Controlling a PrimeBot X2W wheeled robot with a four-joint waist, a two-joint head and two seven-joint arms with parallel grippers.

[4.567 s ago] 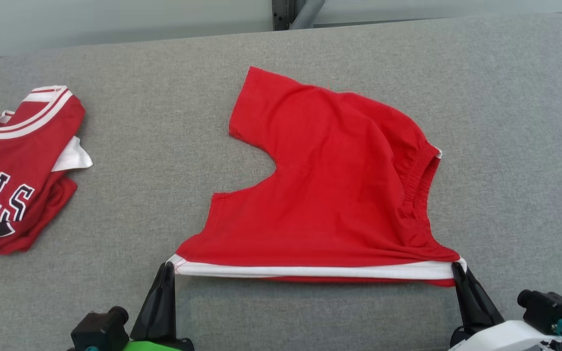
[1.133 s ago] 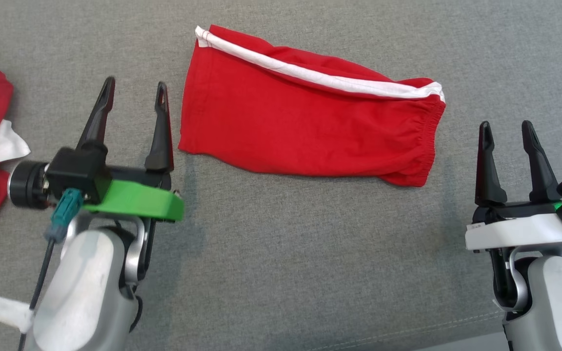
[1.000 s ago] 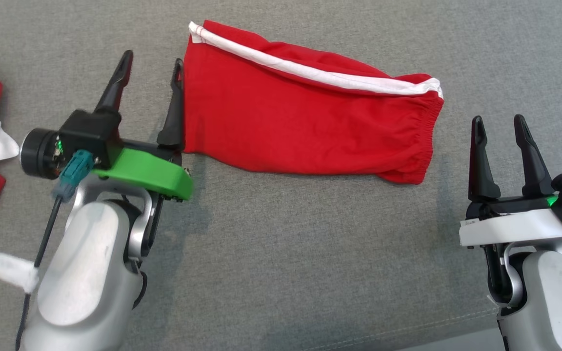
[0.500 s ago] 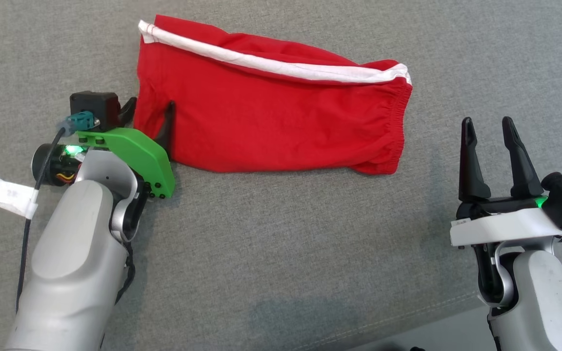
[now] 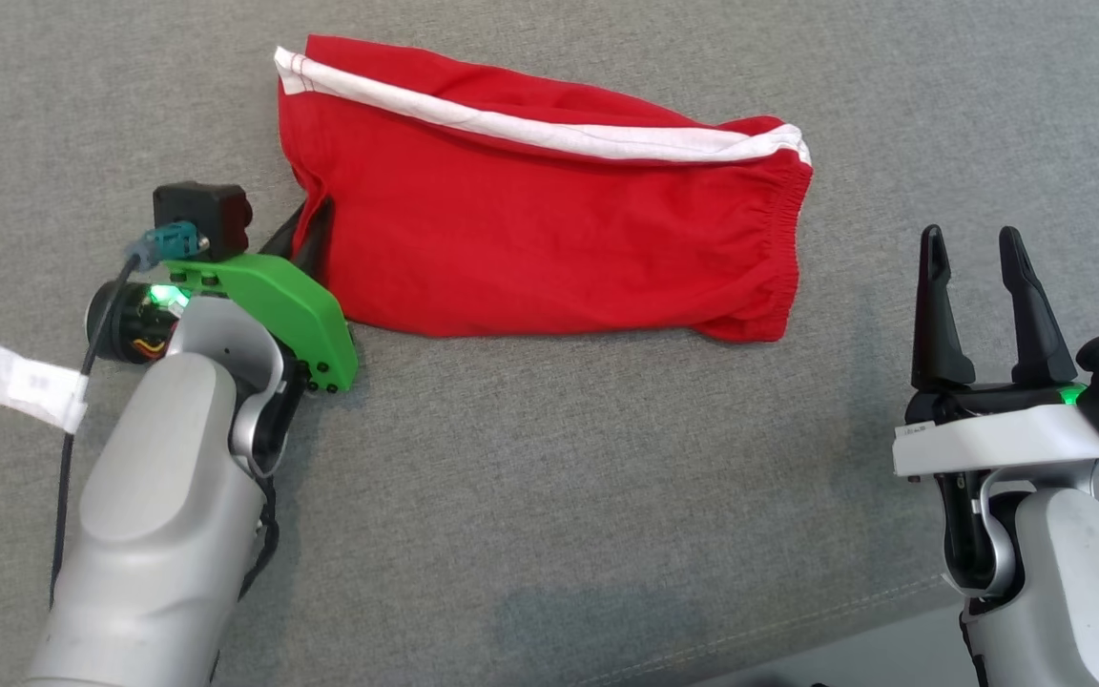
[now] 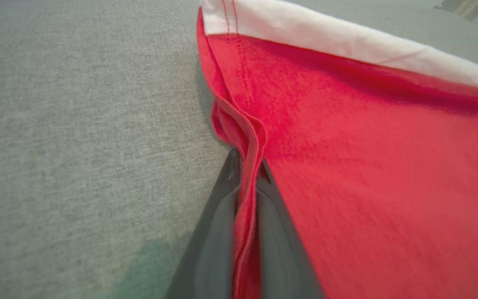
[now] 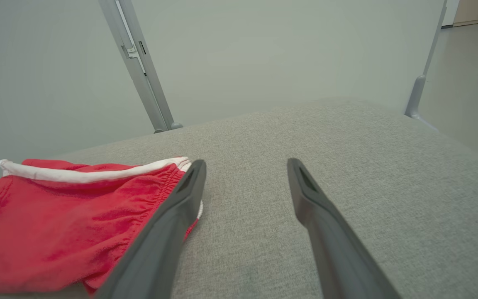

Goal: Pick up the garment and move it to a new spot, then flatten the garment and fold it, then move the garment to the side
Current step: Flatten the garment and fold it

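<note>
We see the shorts lying folded in half toward the far side of the grey surface. The white stripe runs along their far edge and the waistband is at the right end.

The left fingers are pressed together on the left edge of the shorts. In the left wrist view a ridge of red cloth is pinched between them. We judge that the hold is taken on this edge so that the leg end can be pulled straight, without opening the fold. We cannot tell if every layer is caught.

The right fingers stand wide apart and hold nothing. They are near the waistband end and do not touch the cloth, so this arm seems kept out of the way.

The folding looks done, so we think the step in hand is straightening the shorts' left end. With one hold only, the free end may shift and wrinkle.
</note>
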